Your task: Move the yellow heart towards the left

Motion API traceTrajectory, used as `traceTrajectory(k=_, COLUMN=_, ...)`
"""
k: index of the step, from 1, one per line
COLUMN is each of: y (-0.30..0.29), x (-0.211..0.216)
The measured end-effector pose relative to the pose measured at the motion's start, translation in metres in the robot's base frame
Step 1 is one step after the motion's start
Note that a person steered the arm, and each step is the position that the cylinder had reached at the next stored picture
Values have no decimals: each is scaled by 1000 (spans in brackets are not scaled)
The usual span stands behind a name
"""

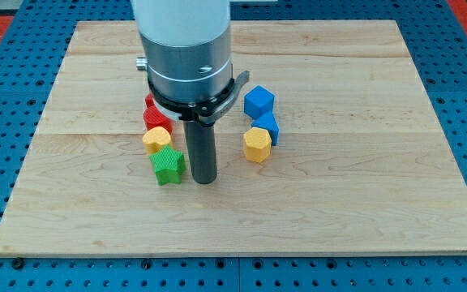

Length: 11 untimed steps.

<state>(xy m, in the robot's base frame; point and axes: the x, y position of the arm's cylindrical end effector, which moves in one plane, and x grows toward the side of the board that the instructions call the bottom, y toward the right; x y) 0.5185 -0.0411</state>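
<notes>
The yellow heart [156,139] lies left of centre on the wooden board [363,203]. A red block [156,118] touches it from above and a green star [168,166] sits just below it. My tip [205,180] rests on the board right of the green star and to the lower right of the yellow heart, a short gap away from the heart. The arm's body hides the board above the red block.
A yellow hexagon [256,145] lies right of my tip. A blue block [268,127] touches it at its upper right, and a blue cube [259,102] sits above that. Blue table surface surrounds the board.
</notes>
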Motion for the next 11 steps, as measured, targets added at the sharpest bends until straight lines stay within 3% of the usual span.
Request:
traceTrajectory(k=1, y=-34, x=-14)
traceTrajectory(k=5, y=-50, x=-49)
traceTrajectory(k=8, y=-125, x=-67)
traceTrajectory(k=11, y=-126, x=-75)
